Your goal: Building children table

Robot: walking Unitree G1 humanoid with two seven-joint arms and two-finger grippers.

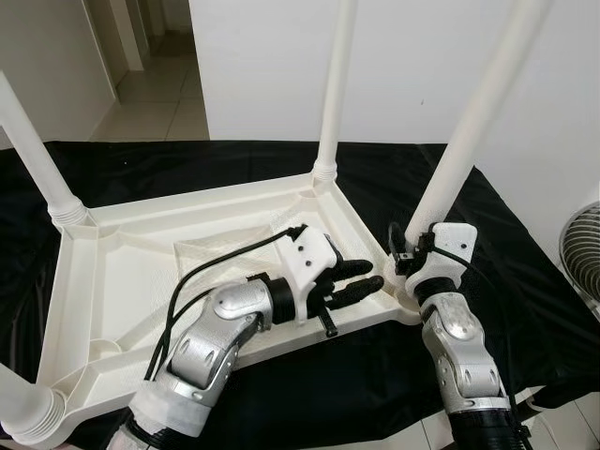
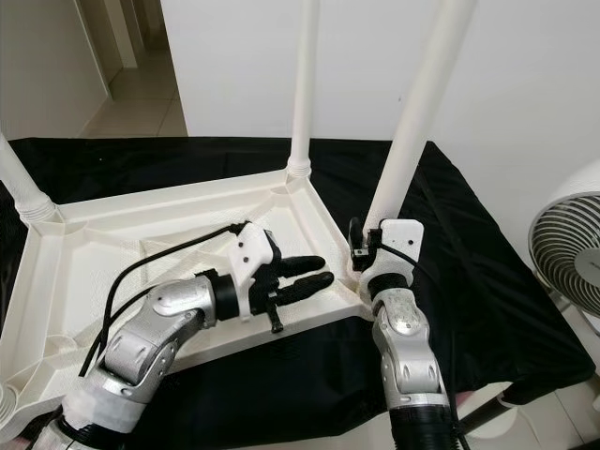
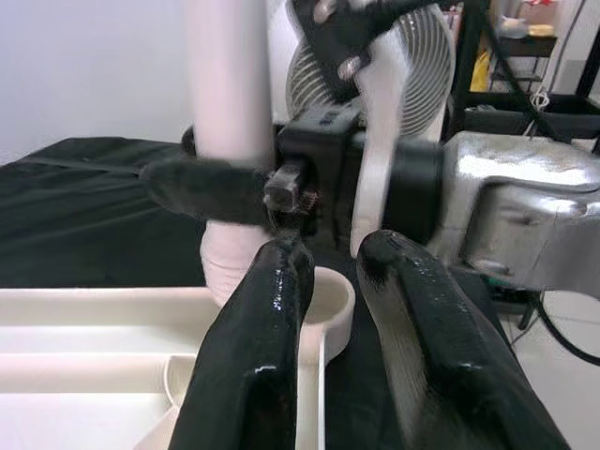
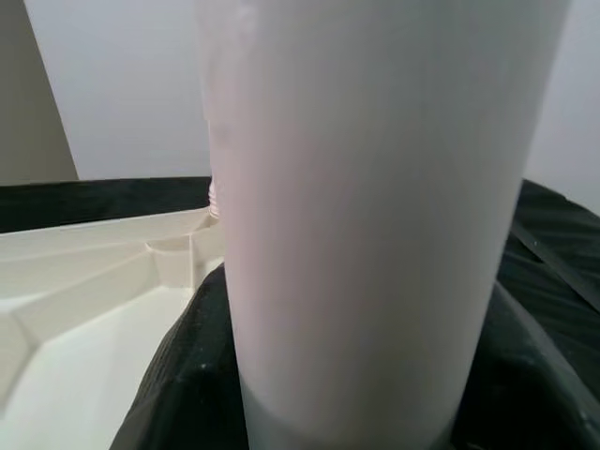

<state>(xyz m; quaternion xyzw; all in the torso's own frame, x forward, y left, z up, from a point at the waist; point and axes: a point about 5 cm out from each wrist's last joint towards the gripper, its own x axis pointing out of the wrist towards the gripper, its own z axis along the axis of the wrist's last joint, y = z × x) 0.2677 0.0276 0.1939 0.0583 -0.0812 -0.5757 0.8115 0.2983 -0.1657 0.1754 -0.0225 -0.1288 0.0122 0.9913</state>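
A white plastic children's table (image 1: 122, 281) lies upside down on a black cloth. Its near-right leg (image 1: 478, 112) is held tilted beside the corner socket (image 3: 330, 302). My right gripper (image 1: 410, 251) is shut around this leg just above the socket; in the right wrist view the leg (image 4: 366, 216) stands between the black fingers (image 4: 178, 375). My left gripper (image 1: 367, 279) hovers over the table's right rim, pointing at that corner, fingers (image 3: 253, 356) slightly open and holding nothing. Three more legs stand in the other corners: back middle (image 1: 336, 84), back left (image 1: 33, 150) and near left (image 1: 23, 403).
The black cloth (image 1: 506, 281) covers a raised surface under the table. A white fan (image 1: 583, 253) stands close on the right. A white wall is behind, and a tiled corridor (image 1: 155, 94) opens at the back left.
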